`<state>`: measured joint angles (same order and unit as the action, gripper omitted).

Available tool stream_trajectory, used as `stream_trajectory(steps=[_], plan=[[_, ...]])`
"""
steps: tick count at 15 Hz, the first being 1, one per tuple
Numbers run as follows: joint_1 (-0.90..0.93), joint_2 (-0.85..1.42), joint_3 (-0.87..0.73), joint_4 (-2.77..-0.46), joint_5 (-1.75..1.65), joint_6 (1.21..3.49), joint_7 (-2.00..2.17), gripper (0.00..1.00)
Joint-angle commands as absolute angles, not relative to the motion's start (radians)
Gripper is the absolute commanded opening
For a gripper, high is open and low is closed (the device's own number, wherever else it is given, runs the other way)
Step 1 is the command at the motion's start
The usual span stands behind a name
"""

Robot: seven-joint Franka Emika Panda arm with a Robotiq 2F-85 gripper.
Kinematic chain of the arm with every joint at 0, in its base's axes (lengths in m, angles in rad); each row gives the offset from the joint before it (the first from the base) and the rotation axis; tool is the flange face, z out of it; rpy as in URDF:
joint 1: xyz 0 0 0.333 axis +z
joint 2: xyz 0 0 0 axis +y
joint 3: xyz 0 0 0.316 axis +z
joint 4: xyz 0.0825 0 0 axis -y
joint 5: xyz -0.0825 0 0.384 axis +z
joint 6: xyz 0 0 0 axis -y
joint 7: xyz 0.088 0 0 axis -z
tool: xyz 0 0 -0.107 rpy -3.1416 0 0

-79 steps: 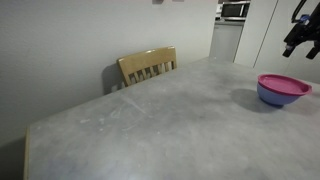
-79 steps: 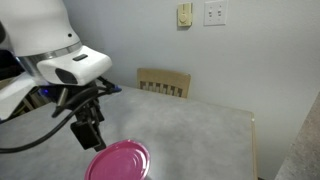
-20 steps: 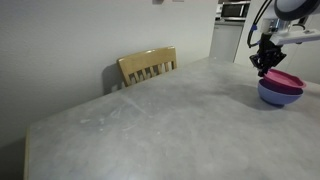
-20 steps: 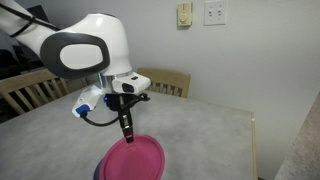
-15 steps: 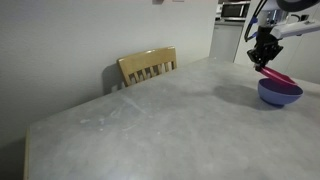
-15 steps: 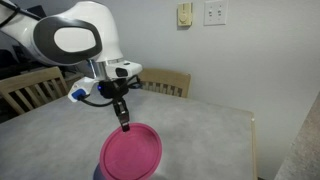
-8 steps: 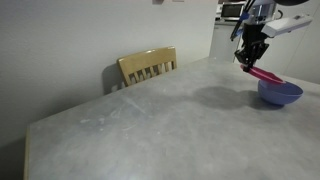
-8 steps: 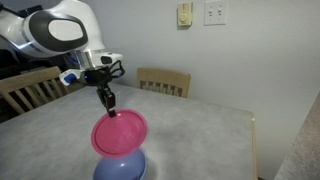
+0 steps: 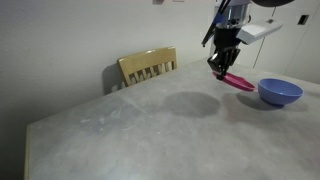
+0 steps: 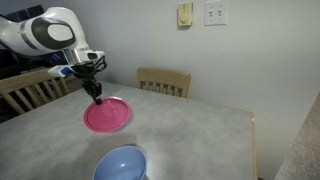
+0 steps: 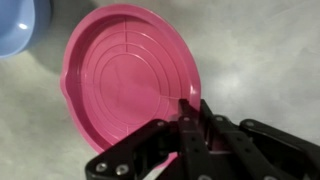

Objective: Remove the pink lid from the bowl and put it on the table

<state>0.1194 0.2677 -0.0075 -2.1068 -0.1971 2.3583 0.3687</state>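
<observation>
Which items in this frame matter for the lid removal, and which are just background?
Job:
pink lid, pinched at its rim by the gripper
bowl, uncovered
table

Background:
wooden chair
wall plate

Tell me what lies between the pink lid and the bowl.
Nothing but bare table: an exterior view shows an open stretch between the pink lid, held in the gripper, and the bowl.
</observation>
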Motion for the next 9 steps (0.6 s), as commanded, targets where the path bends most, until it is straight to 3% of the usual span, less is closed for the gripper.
stream_trajectory(steps=[1,9], plan=[[0.132,0.386,0.004,-2.002,-0.187,2.391,0.350,0.03],[0.148,0.579,-0.001,-1.832,-0.153,2.348,0.321,0.03]])
